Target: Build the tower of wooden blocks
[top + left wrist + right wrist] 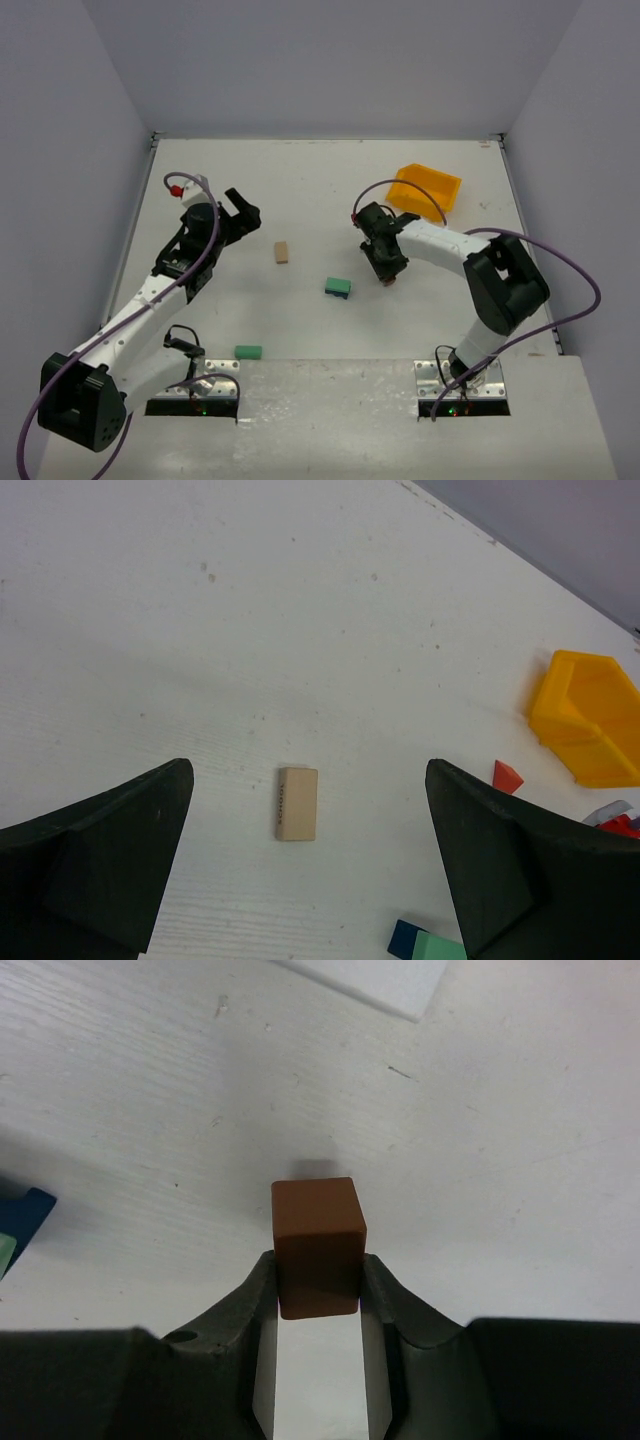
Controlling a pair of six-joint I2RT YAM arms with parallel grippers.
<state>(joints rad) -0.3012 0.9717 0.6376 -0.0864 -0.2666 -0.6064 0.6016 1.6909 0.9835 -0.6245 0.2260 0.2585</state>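
A red-brown block [317, 1235] is held between the fingertips of my right gripper [318, 1272], both pads pressing its sides; the top view shows that gripper [385, 272] pointing down at centre right. To its left, a green block lies on a blue one [338, 287], and the blue edge [25, 1215] shows in the right wrist view. A pale tan block [297, 803] lies flat beyond the wide-open fingers of my left gripper [308, 780], which hovers without touching it. The tan block [282, 252] is right of that gripper [243, 212].
A yellow bin [425, 188] stands upright at the back right. A red wedge block [507, 777] rests near it. Another green block [248, 352] lies at the near edge beside the left arm's base. Walls close in the table on three sides.
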